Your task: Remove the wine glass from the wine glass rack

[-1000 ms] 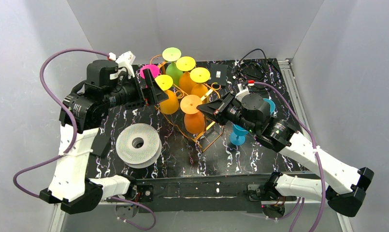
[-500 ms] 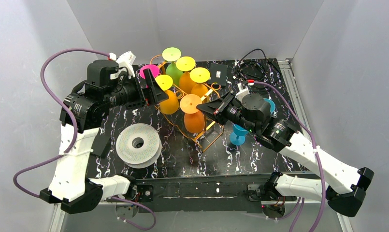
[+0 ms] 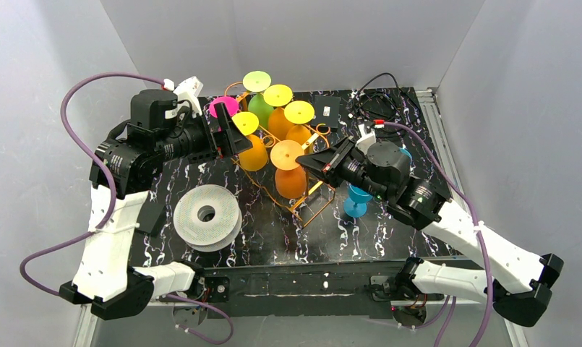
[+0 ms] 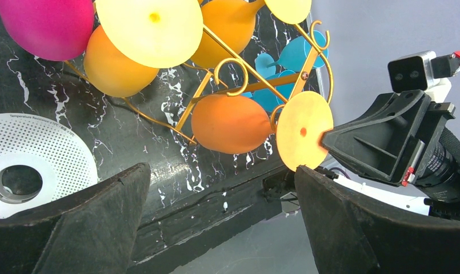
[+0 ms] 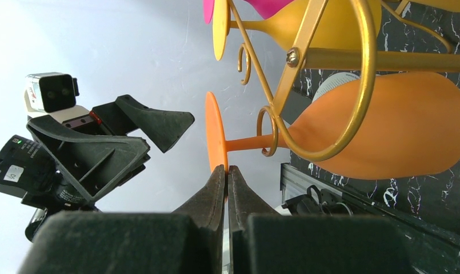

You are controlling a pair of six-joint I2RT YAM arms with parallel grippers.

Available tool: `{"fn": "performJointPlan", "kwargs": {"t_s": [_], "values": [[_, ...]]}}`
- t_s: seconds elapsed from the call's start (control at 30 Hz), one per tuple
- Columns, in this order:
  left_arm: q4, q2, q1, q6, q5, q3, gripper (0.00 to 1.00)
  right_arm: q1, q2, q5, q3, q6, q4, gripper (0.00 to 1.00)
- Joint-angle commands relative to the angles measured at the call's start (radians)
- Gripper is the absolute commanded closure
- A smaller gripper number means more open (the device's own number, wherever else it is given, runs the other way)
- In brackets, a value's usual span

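A black worktop (image 3: 273,231) veined in white like marble fills the middle of the scene. Plain pale grey panels enclose it: a back wall (image 3: 309,36), a left wall (image 3: 27,144) and a right wall (image 3: 533,108). A silver metal rail (image 3: 438,123) edges its right side. The light is soft and even.

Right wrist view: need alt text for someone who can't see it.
The right tool is shut on the edge of the foot of an orange wine glass, which is held in the gold wine glass rack with its stem through a wire loop. The open left tool sits beyond it against a pale wall.
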Motion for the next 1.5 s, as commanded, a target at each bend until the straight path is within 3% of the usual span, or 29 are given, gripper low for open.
{"fn": "performJointPlan", "kwargs": {"t_s": [0.0,0.8,1.07,1.47], "values": [[-0.003,-0.013,0.007,0.004,0.029,-0.006,0.02,0.006,-0.021,0.012,0.019,-0.013,0.047,0.99],[0.007,-0.010,0.006,0.001,0.041,-0.005,0.02,0.006,0.004,-0.045,0.027,-0.013,0.067,0.99],[0.008,-0.051,0.006,0.085,0.075,-0.002,0.02,0.005,0.027,-0.091,0.131,0.080,-0.077,0.99],[0.087,-0.152,0.007,0.230,0.239,-0.026,0.02,0.005,0.043,-0.177,0.254,0.196,-0.219,0.99]]}}
